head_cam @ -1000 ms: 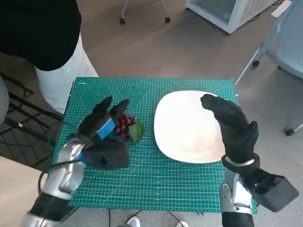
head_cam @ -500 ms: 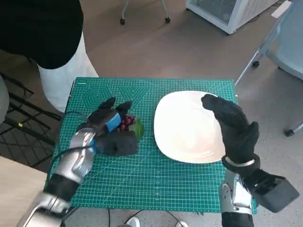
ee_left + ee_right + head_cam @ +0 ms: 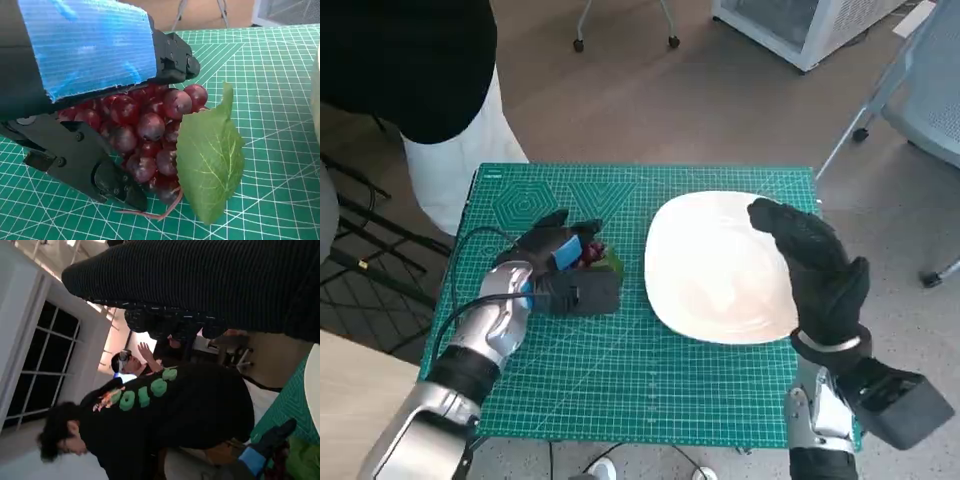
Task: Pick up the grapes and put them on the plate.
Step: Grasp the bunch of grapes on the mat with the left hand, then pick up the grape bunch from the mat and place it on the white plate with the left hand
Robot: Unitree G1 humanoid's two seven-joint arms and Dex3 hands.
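The grapes [image 3: 150, 135] are clasped by the left hand [image 3: 560, 268] on the mat at nine o'clock of the plate [image 3: 710, 290]; the right hand [image 3: 810, 265] is held with its fingers together above the plate's three-o'clock rim. Grapes could be dropped, since only the bunch's top seems enclosed

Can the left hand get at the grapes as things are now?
Probably yes. The left hand is already down over the grapes, its fingers against both sides of the bunch. Only the green leaf lies beside them, on the plate side.
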